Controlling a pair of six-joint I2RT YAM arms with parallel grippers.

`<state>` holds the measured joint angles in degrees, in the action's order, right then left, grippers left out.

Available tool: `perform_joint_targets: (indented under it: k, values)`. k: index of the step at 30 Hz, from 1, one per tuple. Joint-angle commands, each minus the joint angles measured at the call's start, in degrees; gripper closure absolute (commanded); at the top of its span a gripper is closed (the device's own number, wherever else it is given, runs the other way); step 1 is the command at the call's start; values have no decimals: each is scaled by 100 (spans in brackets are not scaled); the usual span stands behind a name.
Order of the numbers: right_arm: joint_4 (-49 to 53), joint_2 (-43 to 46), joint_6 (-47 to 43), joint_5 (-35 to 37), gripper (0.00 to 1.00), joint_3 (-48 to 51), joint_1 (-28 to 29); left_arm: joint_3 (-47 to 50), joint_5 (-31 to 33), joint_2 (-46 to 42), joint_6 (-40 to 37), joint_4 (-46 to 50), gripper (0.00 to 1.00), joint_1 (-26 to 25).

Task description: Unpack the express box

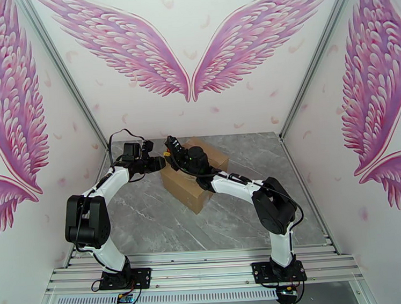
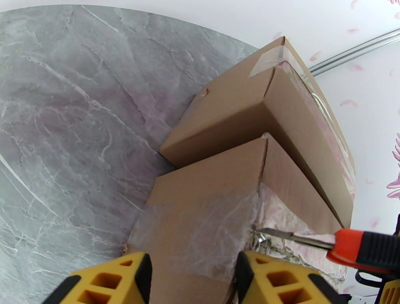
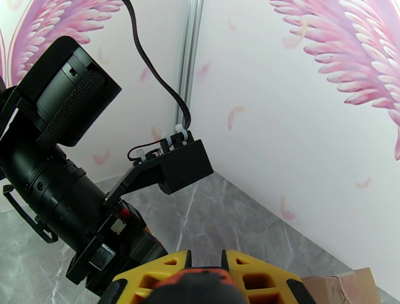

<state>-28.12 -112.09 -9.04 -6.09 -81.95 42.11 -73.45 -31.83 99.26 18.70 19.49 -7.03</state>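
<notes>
Slitting tape on express box [image 2: 235, 125]

Express box: lies on grey table [image 2: 75, 125], directly beneath and ahead of left pincer [image 2: 192, 280], long axis running away from it. Left pincer: jaws parted, holding nothing. Right pincer [image 3: 205, 272]: clenched on utility knife [image 2: 350, 245], blade [image 2: 285, 235] tip at taped seam [image 2: 259, 205], just right of left pincer.

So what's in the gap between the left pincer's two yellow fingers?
The taped end of the box, as the left wrist view shows. The left pincer stands open there, and the knife points its blade at it.
</notes>
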Motion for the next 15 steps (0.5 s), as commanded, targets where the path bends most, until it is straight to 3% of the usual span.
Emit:
perform_joint_targets:
  k: [1, 15]
  values:
    - [-129, -99, 37, -79, 100, -119, -54, 228, 274, 167, 13, 407, 51, -80]
    - [122, -192, 93, -9, 100, -176, -49, 229, 292, 178, 24, 398, 52, -80]
